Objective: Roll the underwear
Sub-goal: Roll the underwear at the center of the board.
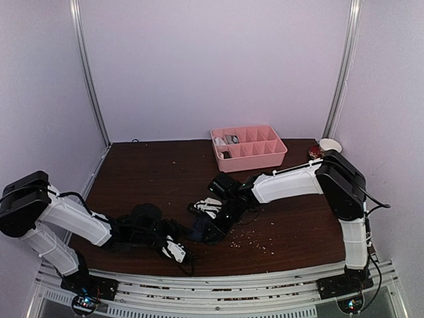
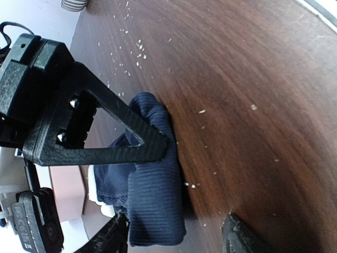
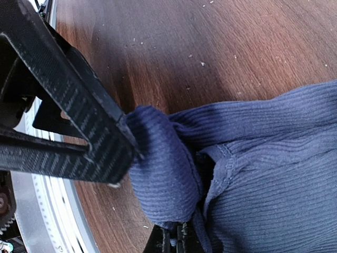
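Note:
The navy underwear (image 1: 197,230) lies bunched at the table's front middle, with its cream-white waistband (image 1: 210,206) toward the back. In the right wrist view the ribbed navy underwear (image 3: 263,158) curls into a fold, and my right gripper (image 3: 177,240) is shut on its edge. My right gripper (image 1: 207,230) reaches in from the right. My left gripper (image 2: 174,240) is open. One finger stands on each side of the near end of the folded navy underwear (image 2: 152,184), which lies closer to the left finger. My left gripper (image 1: 187,244) comes in low from the left. The right gripper's black finger (image 2: 105,137) presses on the cloth.
A pink compartment tray (image 1: 265,159) stands at the back, with a small grey and dark item (image 1: 230,140) in a back-left compartment. A white cup (image 1: 330,144) sits at the back right. Pale crumbs (image 1: 255,244) dot the dark wood table (image 1: 152,172).

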